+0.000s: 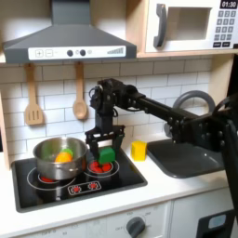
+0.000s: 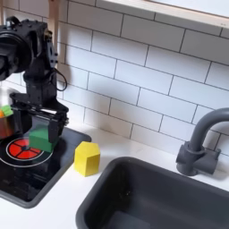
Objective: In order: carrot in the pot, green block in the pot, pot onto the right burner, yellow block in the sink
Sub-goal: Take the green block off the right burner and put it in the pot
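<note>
The silver pot [image 1: 45, 149] stands on the left burner in the first exterior view, and the orange carrot [image 1: 63, 157] lies inside it. On the right burner [image 1: 100, 168] [image 2: 21, 152] rests the green block [image 1: 108, 154] [image 2: 38, 140]. My gripper [image 1: 100, 143] [image 2: 38, 122] hangs just above the block and stands open, one finger to each side of it. Between the cooktop and the sink [image 1: 186, 158] [image 2: 161, 199], the yellow block [image 1: 138, 150] [image 2: 87, 157] sits on the white counter.
A dark curved faucet [image 1: 191, 100] [image 2: 201, 143] rises behind the sink. Two wooden utensils [image 1: 33, 100] hang on the tiled wall, under a range hood [image 1: 65, 42]. A microwave [image 1: 191, 25] sits at the upper right of the first exterior view.
</note>
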